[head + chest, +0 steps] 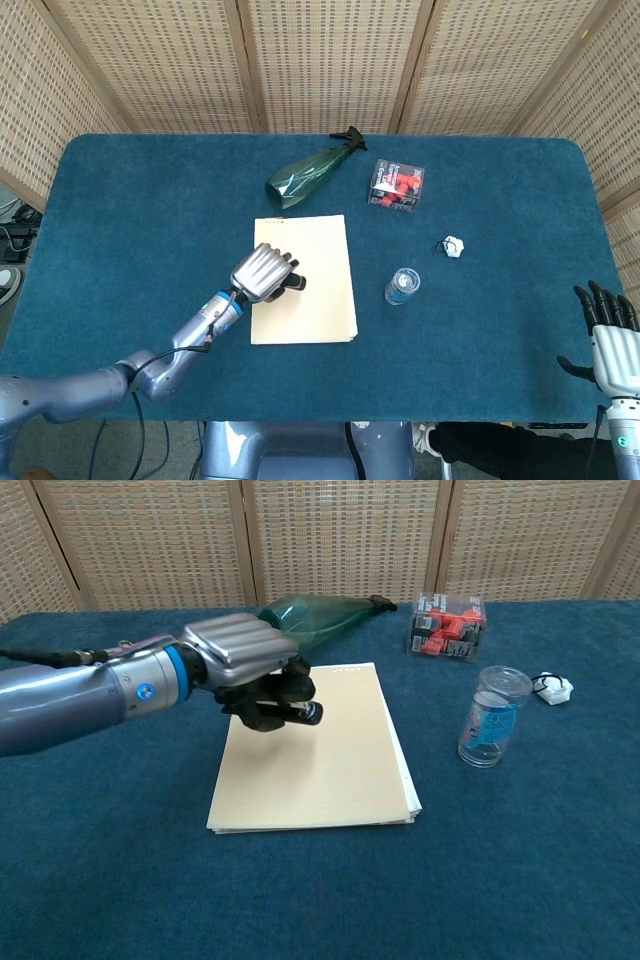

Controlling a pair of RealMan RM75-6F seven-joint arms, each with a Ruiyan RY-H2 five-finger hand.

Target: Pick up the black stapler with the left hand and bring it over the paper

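My left hand grips the black stapler and holds it in the air over the cream paper, above its left half. The stapler's front end pokes out to the right of the curled fingers; the rest is hidden by the silver hand. The paper lies flat in the middle of the blue table. At the lower right edge of the head view my right hand hangs with its fingers spread and nothing in it; the chest view does not show it.
Behind the paper lies a green glass bottle on its side. A clear box with red parts stands to its right. A small plastic jar and a small white object lie right of the paper.
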